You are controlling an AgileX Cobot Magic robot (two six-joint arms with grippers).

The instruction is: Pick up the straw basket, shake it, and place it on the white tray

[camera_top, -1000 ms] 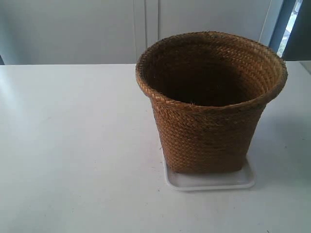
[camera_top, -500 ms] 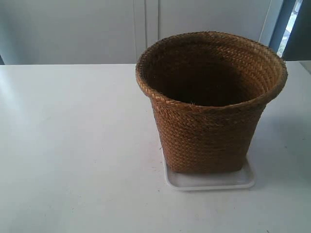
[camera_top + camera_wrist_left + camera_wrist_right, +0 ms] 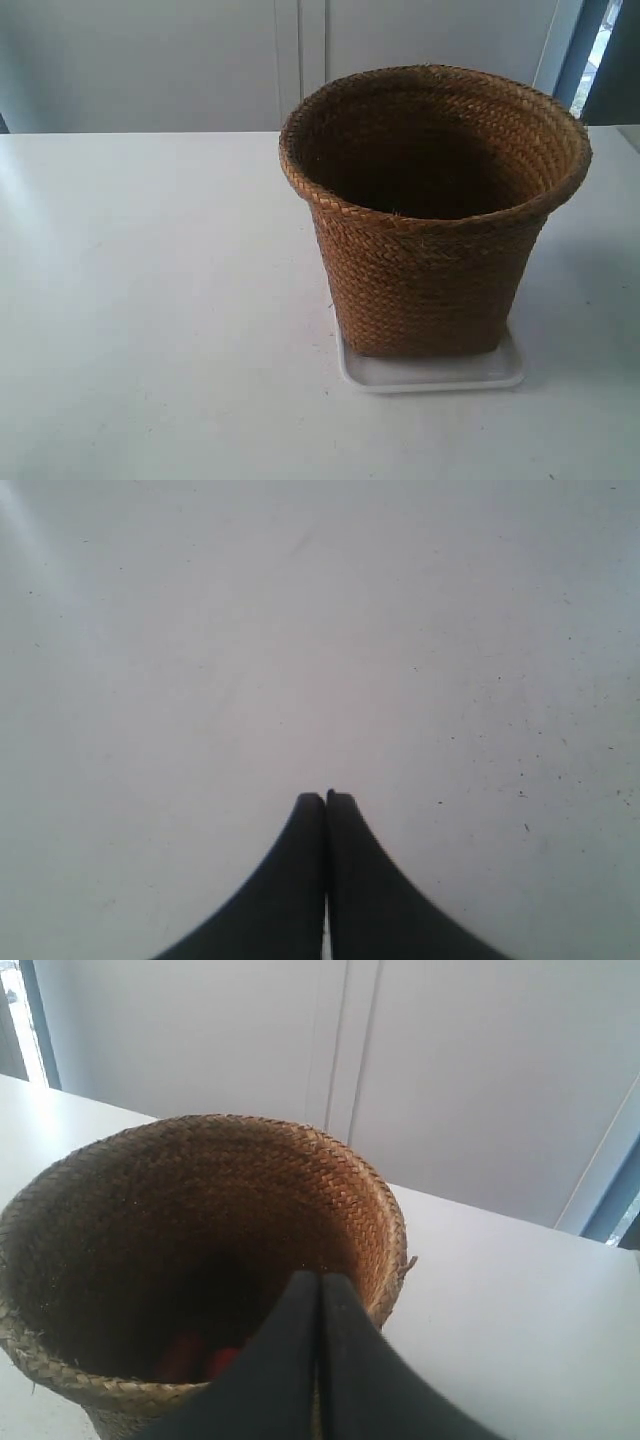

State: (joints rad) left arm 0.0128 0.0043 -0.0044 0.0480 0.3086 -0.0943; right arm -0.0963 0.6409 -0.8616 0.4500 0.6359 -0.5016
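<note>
So the straw basket [image 3: 425, 290] is upright on the white tray [image 3: 432, 376], toward the exterior view's right side of the counter [image 3: 150, 300]. A strip of tray shows along the front and at the right corner, so the base looks seated inside the rim rather than perched on it.

The left claw [image 3: 325, 798] is pressed together with nothing in it, over bare counter. The right claw [image 3: 320, 1278] is also pressed together and empty, pointed at the basket's open mouth from outside. Neither arm shows in the exterior view, so both look well apart from the basket.

To me the job reads as basically finished, and what's left is not messing it up. The basket is much wider at the braided rim than at the base, so a bump up top would tip it easily. Any move of the right arm should go up and away, not across that rim.

There's something red at the bottom of the basket, too dark to tell what it is.
</note>
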